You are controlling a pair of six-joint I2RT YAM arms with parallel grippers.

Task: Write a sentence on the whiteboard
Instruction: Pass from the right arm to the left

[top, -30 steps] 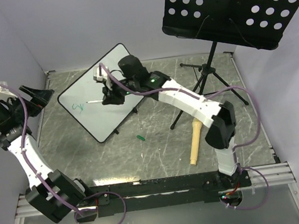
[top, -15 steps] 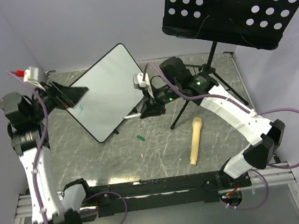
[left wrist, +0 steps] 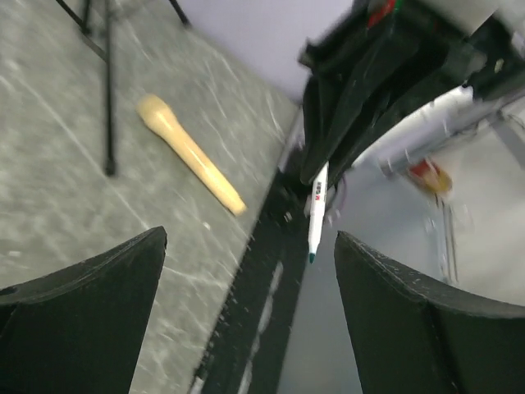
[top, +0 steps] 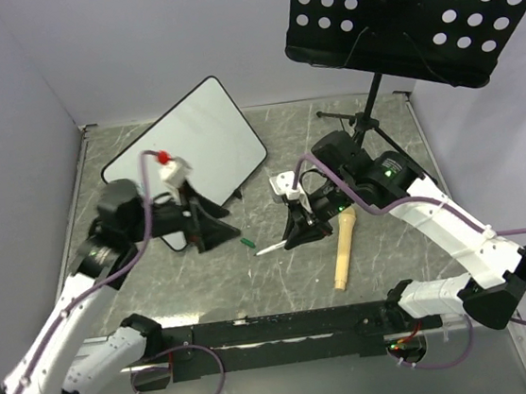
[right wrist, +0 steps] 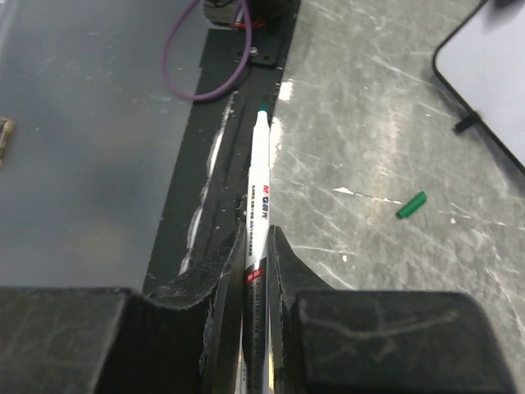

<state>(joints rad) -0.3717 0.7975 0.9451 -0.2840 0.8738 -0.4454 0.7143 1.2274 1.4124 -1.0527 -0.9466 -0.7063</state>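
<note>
The whiteboard (top: 211, 136) lies at the back left, and its corner (right wrist: 492, 74) shows in the right wrist view. The part of the board I can see is blank, and my left arm covers its near end, so the sentence is hidden. My right gripper (top: 298, 234) (right wrist: 256, 238) hangs over the middle of the table, shut on a white marker (top: 271, 247) (right wrist: 258, 185) with a green tip. Just in front of the board, my left gripper (top: 224, 232) (left wrist: 250, 238) is open with nothing between its fingers and faces the marker (left wrist: 317, 209).
A small green cap (top: 246, 243) (right wrist: 411, 204) lies on the table between the two grippers. A tan microphone (top: 343, 250) (left wrist: 189, 152) lies to the right. A black perforated music stand (top: 413, 13) rises at the back right, with its tripod legs (top: 366, 138) on the table.
My left arm swung from the far left wall down to the front of the board. My right gripper drew the marker off the board toward the near middle. The board stayed where it was.
</note>
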